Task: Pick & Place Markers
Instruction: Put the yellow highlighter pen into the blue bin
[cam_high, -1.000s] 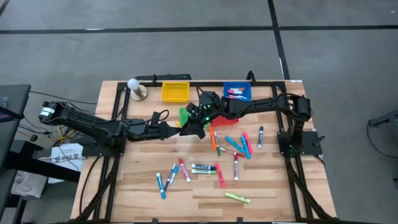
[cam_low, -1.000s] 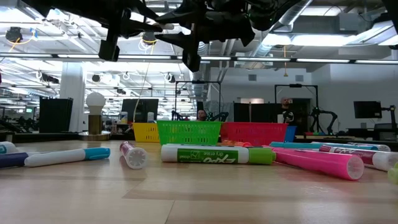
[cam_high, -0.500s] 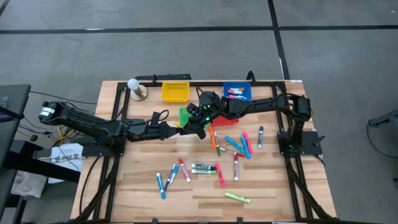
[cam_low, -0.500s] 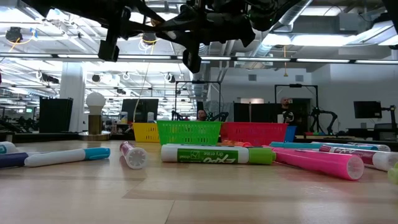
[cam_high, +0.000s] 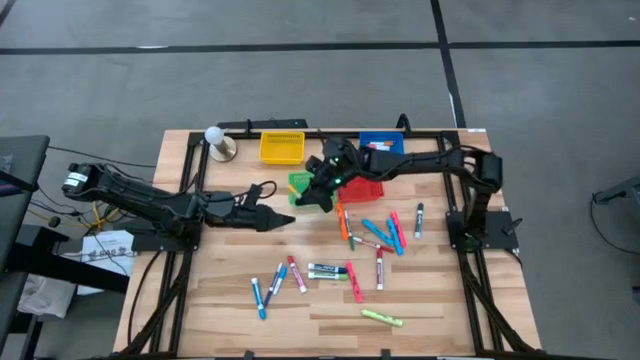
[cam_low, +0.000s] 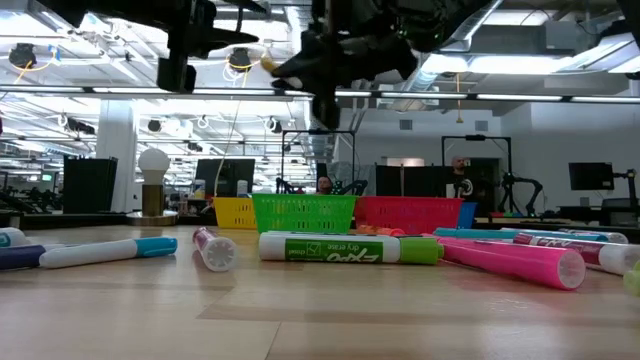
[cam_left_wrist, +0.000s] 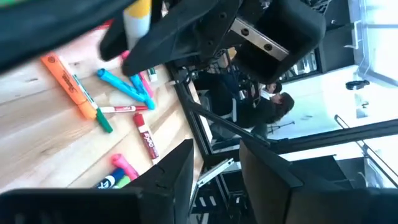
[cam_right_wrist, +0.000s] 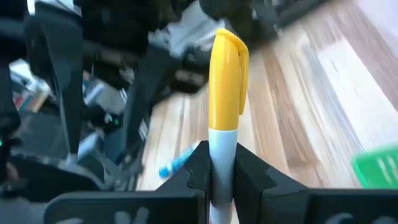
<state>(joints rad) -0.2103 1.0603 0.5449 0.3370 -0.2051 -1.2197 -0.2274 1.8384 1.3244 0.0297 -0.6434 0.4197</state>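
We take the green basket (cam_high: 300, 182) at the back middle of the bench (cam_high: 220, 300) as our landmark. To the left of it, the left pincer (cam_high: 283, 220) hangs a little nearer to the front edge than the basket, and it holds nothing; its fingers stand apart, released. The right pincer (cam_right_wrist: 219, 167) is above the basket, clenched on a yellow marker (cam_right_wrist: 225, 112) with a white barrel. This marker stands up between the two dark fingers, with the yellow cap away from the wrist. The red basket (cam_high: 364, 189) is partly under this arm, touching the green one. Behind the green basket we see a yellow basket (cam_high: 281, 148) on the left and a blue basket (cam_high: 381, 147) on the right. Most of the other markers (cam_high: 370, 235) lie loose on the wood, in front of the green basket and to its right, well apart from both pincers.
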